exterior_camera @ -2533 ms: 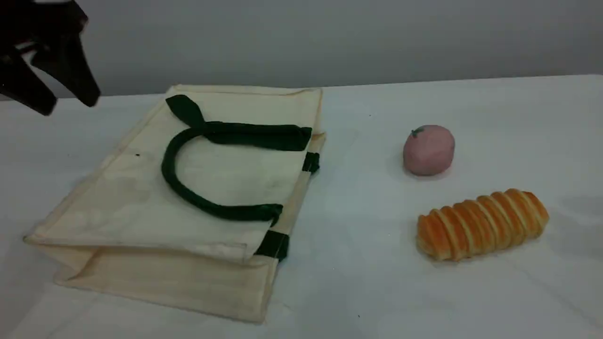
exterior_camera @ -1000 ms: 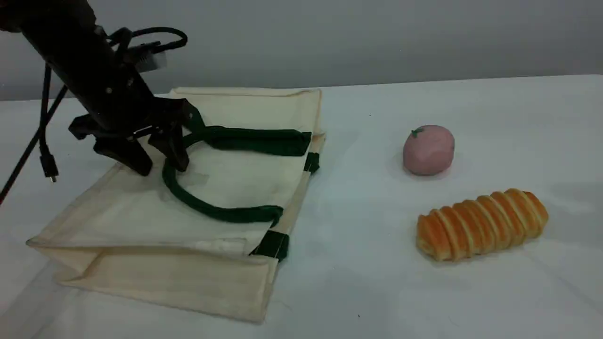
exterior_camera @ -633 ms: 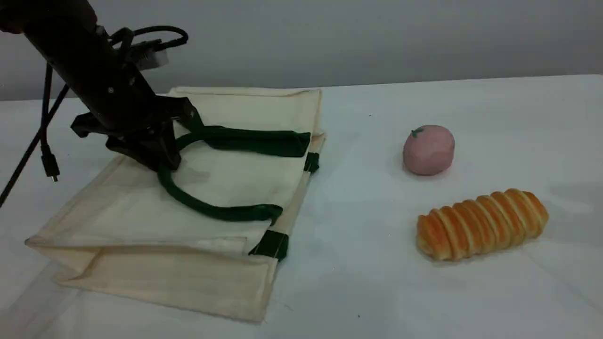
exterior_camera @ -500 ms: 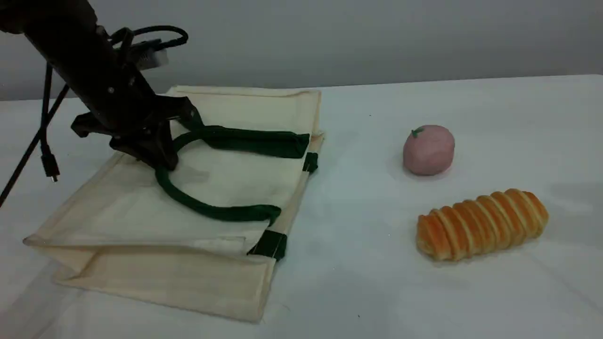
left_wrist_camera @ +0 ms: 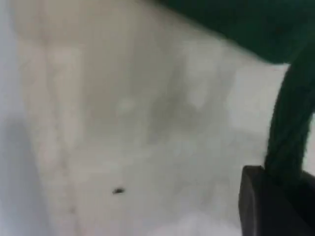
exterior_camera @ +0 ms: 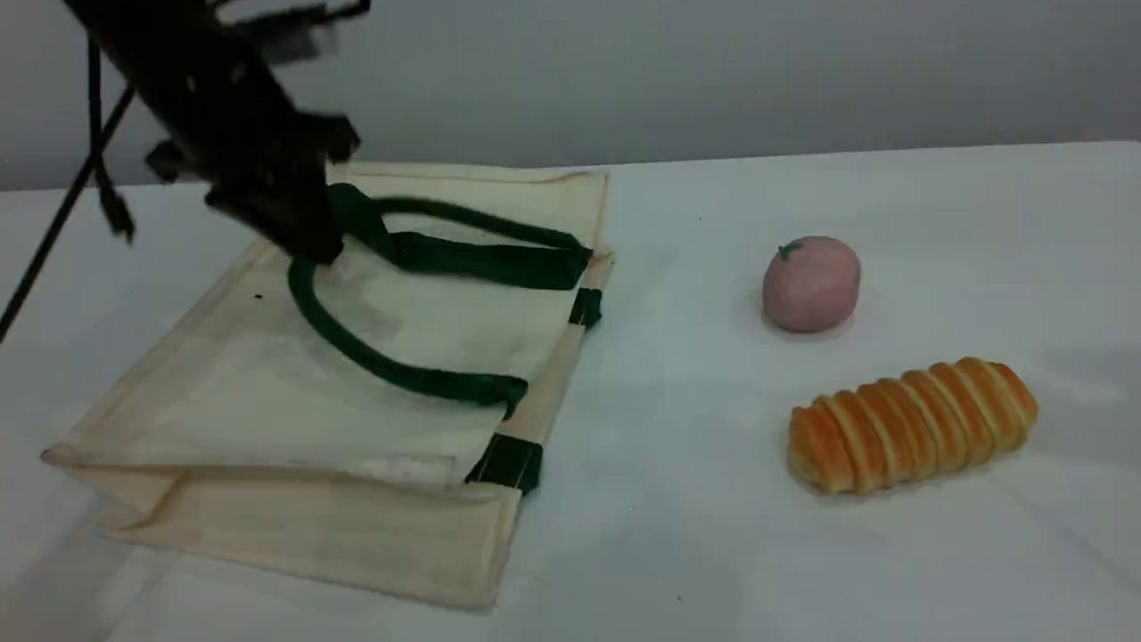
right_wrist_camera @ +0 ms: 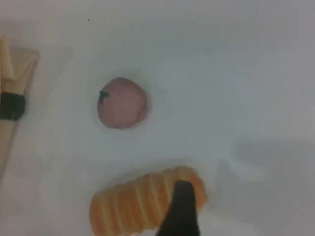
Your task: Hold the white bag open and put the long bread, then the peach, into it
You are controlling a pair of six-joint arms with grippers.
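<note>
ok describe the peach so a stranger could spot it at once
Find the big white bag lying on the left of the table, then look right. Of two foods there, the peach is the farther one, behind the long bread. It is round and dusty pink, not long, ridged, orange.

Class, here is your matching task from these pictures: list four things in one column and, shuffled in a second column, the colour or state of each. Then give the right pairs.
Things:
1. bag
2. handle
3. peach
4. bread

Colour or state:
A. golden-orange, long and ridged
B. pink, round, with a small green stem tip
C. cream-white, lying flat on the table
D. dark green, pinched in the left tool

Pairs: 1-C, 2-D, 3-B, 4-A
</note>
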